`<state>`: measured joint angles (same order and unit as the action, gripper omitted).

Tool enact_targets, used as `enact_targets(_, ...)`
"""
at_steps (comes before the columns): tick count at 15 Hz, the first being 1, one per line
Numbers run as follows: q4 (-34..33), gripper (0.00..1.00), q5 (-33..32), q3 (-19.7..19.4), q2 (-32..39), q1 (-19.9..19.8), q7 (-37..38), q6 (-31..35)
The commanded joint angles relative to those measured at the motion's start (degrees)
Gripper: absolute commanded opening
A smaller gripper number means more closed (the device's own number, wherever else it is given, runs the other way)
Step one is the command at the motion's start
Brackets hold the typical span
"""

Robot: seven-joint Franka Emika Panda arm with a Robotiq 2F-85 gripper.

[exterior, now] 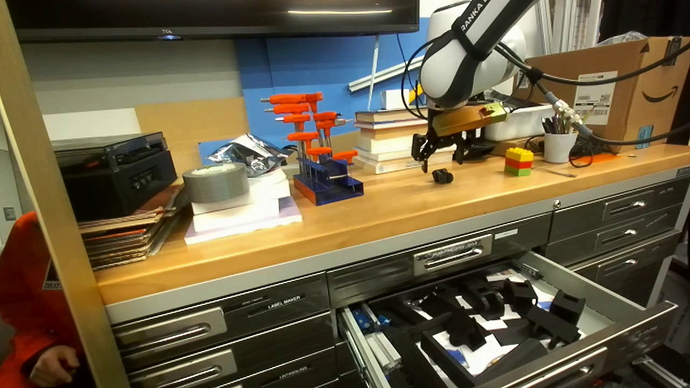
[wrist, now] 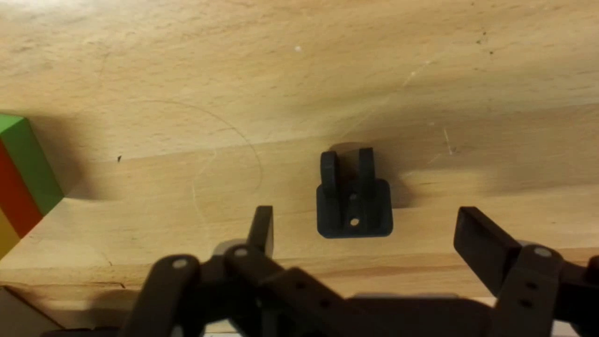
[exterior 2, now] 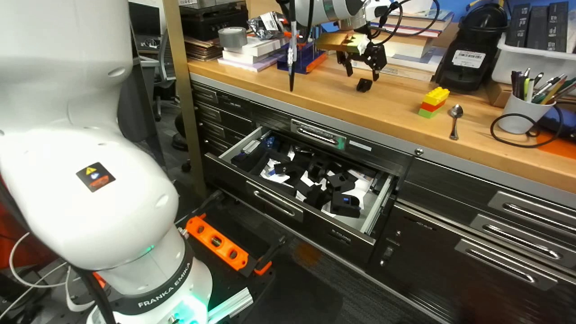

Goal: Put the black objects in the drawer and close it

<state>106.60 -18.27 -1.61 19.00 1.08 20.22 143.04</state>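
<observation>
Beside the robot's base [exterior 2: 200, 282], an orange level [exterior 2: 224, 248] lies low, near the pulled-out drawer [exterior 2: 317, 228]. Black pieces [exterior: 567, 307] crowd the drawer over white sheets [exterior 2: 362, 191]; I cannot tell how many. Above it, an upper drawer [exterior: 372, 283] stands shut, and over that runs the bench [exterior: 388, 202].

A black bracket [wrist: 354, 209] with two prongs sits on the bench, back from the front edge. Right above it hangs the gripper [exterior: 442, 160], fingers wide apart; in the wrist view the bracket shows between them, on the wood below. Along from it on one side stand bricks [exterior: 518, 163], yellow over red over green, then a spoon [exterior 2: 455, 120] and a cup [exterior: 558, 150] of pens [exterior: 554, 125]. On the other side, orange-handled hex keys [exterior: 296, 109] fill a blue stand [exterior: 345, 191], and grey tape [exterior: 215, 184] sits on a pale stack [exterior: 237, 220]. Behind the gripper rises a pile of books [exterior: 383, 144].

Close up, the wood shows fine scratches and a few dark specks. Partly hidden by a post [exterior: 54, 205], someone in orange [exterior: 22, 302] shows by the bench's end. Farther back, a cardboard box [exterior: 609, 89] stands at the opposite end, and a dark screen [exterior: 215, 20] hangs high.
</observation>
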Motion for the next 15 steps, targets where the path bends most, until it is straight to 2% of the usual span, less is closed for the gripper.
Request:
enact_targets(1,-5.3,1.00,2.4,-1.2,2.8,1.1,-2.3,-3.4)
enact_targets(15,-11.6,1.00,8.1,-1.3,7.1,-0.6,-9.4,-12.1)
